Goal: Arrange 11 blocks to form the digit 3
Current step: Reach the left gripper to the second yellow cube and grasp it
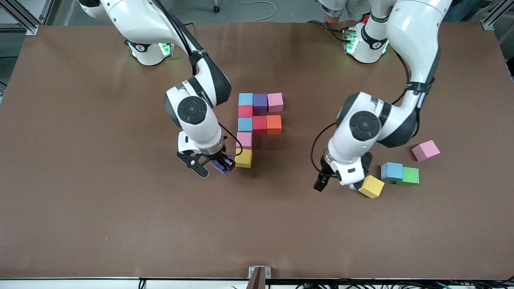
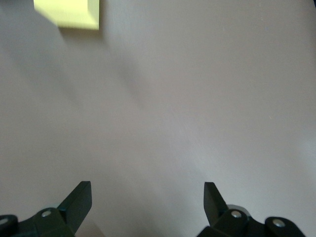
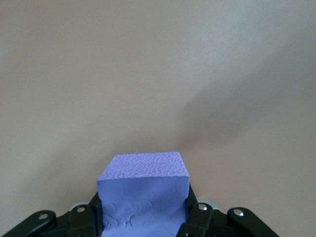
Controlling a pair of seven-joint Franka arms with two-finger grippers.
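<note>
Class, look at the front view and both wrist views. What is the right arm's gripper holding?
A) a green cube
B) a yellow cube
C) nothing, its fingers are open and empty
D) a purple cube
D: the right gripper is shut on a purple cube, seen between its fingers in the right wrist view, close beside the yellow cube at the near end of the figure.
</note>
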